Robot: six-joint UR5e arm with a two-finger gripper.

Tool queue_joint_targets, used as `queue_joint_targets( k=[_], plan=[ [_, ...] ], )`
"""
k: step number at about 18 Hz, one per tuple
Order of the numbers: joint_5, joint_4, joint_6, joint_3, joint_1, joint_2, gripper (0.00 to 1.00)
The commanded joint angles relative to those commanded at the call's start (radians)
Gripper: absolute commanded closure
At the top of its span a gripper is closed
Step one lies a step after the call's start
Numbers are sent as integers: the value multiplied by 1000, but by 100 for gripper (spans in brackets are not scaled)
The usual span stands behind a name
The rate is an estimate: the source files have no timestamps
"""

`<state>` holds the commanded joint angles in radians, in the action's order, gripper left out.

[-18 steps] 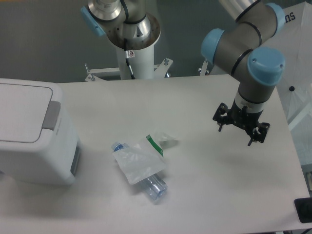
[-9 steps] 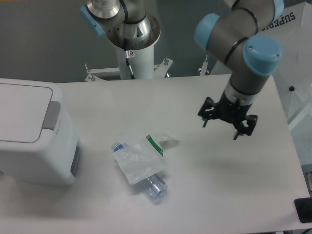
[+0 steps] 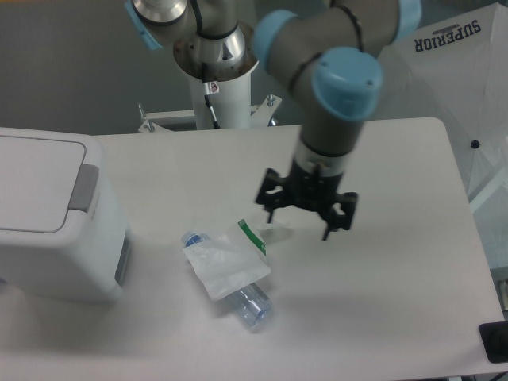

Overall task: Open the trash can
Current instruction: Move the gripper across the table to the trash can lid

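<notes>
The trash can is a large white boxy bin at the table's left edge, its flat lid down and a grey push tab on the lid's right side. My gripper hangs over the middle of the table, well to the right of the bin. Its two dark fingers are spread wide with nothing between them.
A clear plastic bottle lies under a crumpled clear bag with a green strip, just left of and below the gripper. The arm's white base column stands at the table's back edge. A dark object sits at the front right corner.
The arm has swung left from the table's right side to the middle, bringing the gripper higher above the table. The fingers stayed spread. Bin, bottle and bag have not moved.
</notes>
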<state>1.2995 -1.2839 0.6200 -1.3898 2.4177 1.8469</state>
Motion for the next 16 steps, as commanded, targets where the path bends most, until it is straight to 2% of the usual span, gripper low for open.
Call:
queue_joint_targets(
  k=[2,7,10,16],
  plan=[
    [-41,3,-46,2,-31,-9,0],
    [-173,-3,-106,-29,-62,-75,0],
    [-181,-3,-118,-44,-77,-104,0],
    [-186,0,-189,-90,-167,-115,0]
  ],
)
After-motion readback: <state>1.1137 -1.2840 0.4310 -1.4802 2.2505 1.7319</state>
